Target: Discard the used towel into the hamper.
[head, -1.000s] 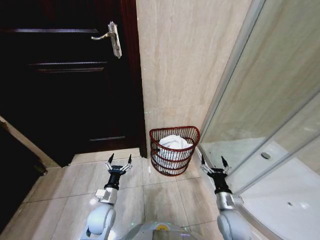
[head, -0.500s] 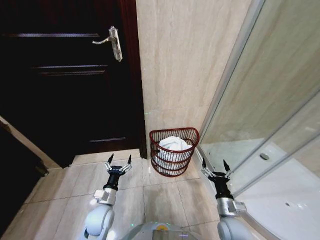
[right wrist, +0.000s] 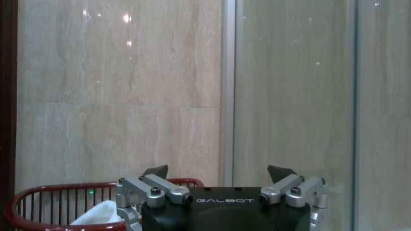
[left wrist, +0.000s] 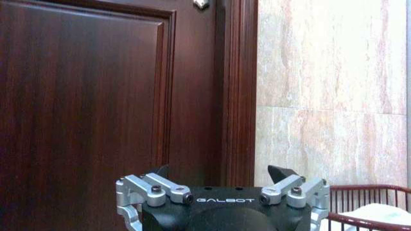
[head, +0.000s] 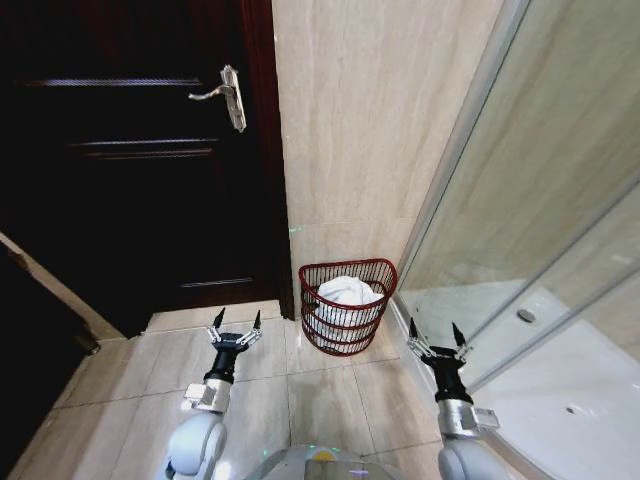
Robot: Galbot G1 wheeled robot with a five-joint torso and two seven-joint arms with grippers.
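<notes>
towel (head: pixel 345 291) already in hamper (head: pixel 347 305) at wall foot | hamper ahead, between claws | right claw nearer, left claw farther; both released, empty

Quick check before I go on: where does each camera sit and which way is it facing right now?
Head: high, looking down at hamper with towel by door; left gripper, right gripper, both open.
Left wrist: behind open left gripper, facing door.
Right wrist: behind open right gripper, facing wall and glass.
Shared: hamper in all three.
</notes>
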